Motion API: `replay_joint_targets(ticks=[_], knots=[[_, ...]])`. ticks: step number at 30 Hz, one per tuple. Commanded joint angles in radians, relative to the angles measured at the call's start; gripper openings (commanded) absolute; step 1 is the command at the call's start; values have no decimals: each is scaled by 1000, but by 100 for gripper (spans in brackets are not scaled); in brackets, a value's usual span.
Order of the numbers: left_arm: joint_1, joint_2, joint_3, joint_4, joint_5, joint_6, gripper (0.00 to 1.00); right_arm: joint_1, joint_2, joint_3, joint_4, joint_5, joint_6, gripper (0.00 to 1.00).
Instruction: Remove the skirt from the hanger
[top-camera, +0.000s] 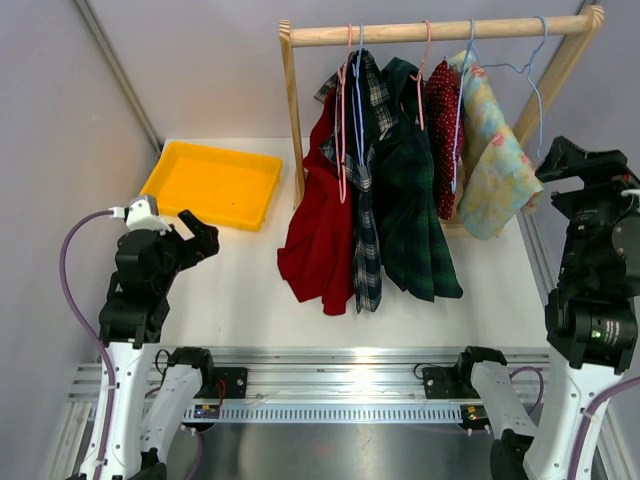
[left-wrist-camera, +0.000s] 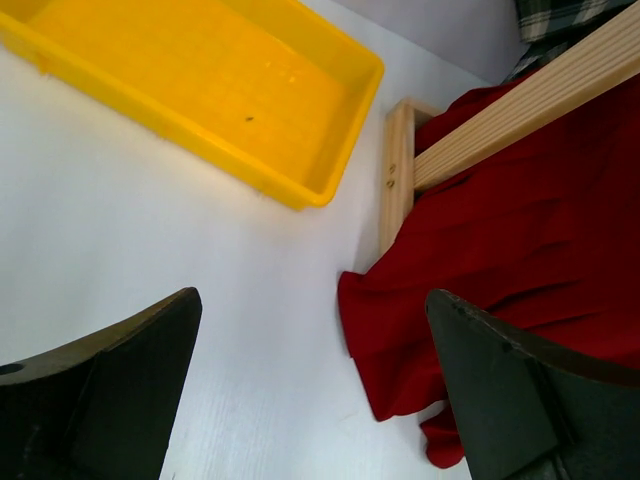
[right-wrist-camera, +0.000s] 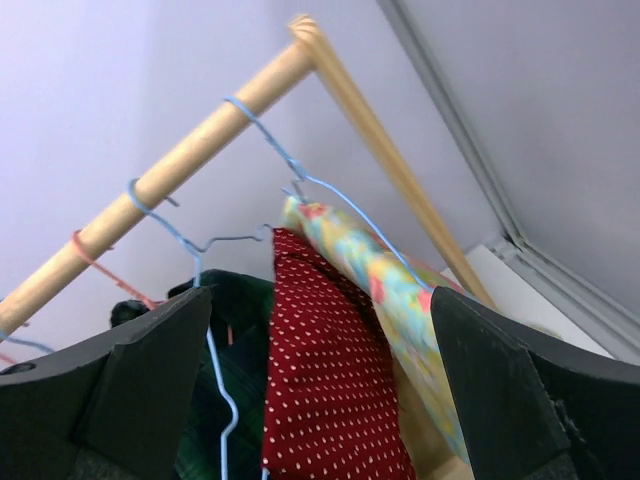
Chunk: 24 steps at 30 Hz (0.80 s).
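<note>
White table (top-camera: 250, 290), wooden rack (top-camera: 440, 32) at far edge.
Five garments (top-camera: 420, 220) on hangers (top-camera: 343, 110) along it, skirt not told apart among them; right gripper (right-wrist-camera: 320, 340) spread wide, empty, beside floral piece (top-camera: 495, 150); left gripper (left-wrist-camera: 312, 330) wide, empty, near yellow tray (top-camera: 212, 185).

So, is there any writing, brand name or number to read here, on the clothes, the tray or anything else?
None can be read.
The hanging clothes, yellow tray and wooden rack carry no lettering.
A small circuit board on the front rail is too small to make out.
</note>
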<state>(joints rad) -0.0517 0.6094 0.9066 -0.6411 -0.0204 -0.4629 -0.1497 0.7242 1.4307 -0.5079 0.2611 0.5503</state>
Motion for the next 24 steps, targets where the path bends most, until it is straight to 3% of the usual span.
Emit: replay_joint_targets(ticks=[1,6,8,12,15,24], knots=[[1,-14,-23,-40,-27,59,99,-1,40,94,75,-144,-107,99],[0,-40,-43,-31,-21,59,99,-1,-100,-90,397,-194,-204,99],[0,-39,-48,-26,-7,59,99,-1,-88,-107,423,-198,-207,99],[0,-28,-51,-22,-3,56,99,-1,131,51,285,-302,-237,99],[0,-28,-52,-17,-4,53,99,-1,294,285,133,-306,-259,99],[0,-30,-54,-22,-3,52,99,-1,464,349,111,-272,-263,99]])
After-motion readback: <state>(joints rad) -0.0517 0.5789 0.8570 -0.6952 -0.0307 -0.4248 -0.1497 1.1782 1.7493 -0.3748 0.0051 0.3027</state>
